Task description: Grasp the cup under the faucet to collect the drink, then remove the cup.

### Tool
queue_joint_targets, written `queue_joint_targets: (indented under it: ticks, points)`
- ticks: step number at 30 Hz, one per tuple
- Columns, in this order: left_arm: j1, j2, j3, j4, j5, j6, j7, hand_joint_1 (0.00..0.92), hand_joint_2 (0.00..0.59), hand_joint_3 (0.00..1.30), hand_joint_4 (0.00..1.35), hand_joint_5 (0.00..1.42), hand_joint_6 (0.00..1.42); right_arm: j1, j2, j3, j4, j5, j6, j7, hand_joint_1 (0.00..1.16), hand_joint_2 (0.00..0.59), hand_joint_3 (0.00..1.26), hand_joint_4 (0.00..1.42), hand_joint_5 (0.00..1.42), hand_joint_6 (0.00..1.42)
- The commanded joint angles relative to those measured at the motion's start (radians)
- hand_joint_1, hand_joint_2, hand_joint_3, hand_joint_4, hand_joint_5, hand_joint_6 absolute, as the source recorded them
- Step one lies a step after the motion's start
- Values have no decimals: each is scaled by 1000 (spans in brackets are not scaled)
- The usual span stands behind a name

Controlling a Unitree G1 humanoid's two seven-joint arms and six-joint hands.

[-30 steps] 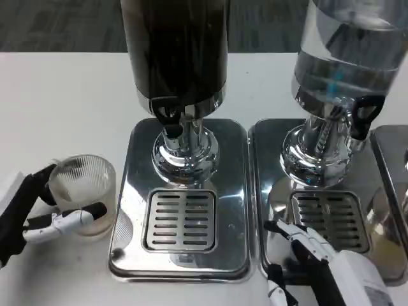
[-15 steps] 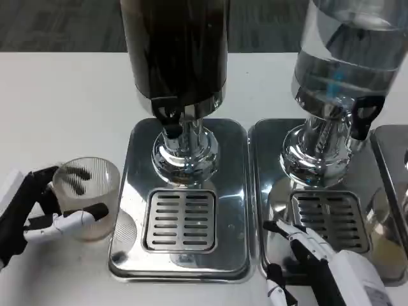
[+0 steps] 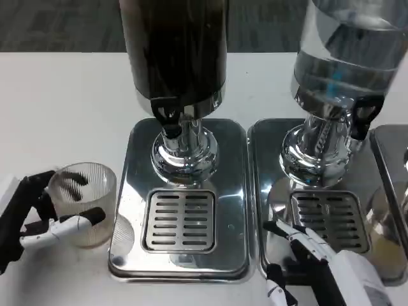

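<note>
left hand (image 3: 35, 217) gripping ribbed clear cup (image 3: 83, 203), fingers wrapping its sides for carrying; cup standing just left of dark dispenser's drip tray (image 3: 180, 220), not under faucet (image 3: 172, 131). right hand (image 3: 312, 258) empty, fingers spread, waiting right of tray.

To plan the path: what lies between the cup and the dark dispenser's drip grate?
In the head view, only the shiny tray rim lies between cup and grate.

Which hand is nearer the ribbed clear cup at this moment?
Left. The left hand holds the ribbed clear cup on the table, left of the dark dispenser's drip tray. The right hand rests low over the clear dispenser's tray, far right of the cup.
</note>
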Motion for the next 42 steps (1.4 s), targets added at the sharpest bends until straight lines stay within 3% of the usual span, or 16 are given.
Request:
queue_joint_targets:
  ticks: [1,18,42]
  points:
    - [20,-4,19,-23,-17,-30,19,345,123,551,587,874,931,4,-5,-2,1,8,1,6,452,540,210,194,111,181]
    - [56,-7,95,-106,-64,-82,-2,341,117,569,606,901,972,0,-8,-6,4,20,-4,6,452,540,210,199,111,181]
    - [2,-80,70,-137,-41,-94,-69,352,112,589,628,919,1018,28,6,4,-1,11,-5,-16,436,549,201,201,117,181]
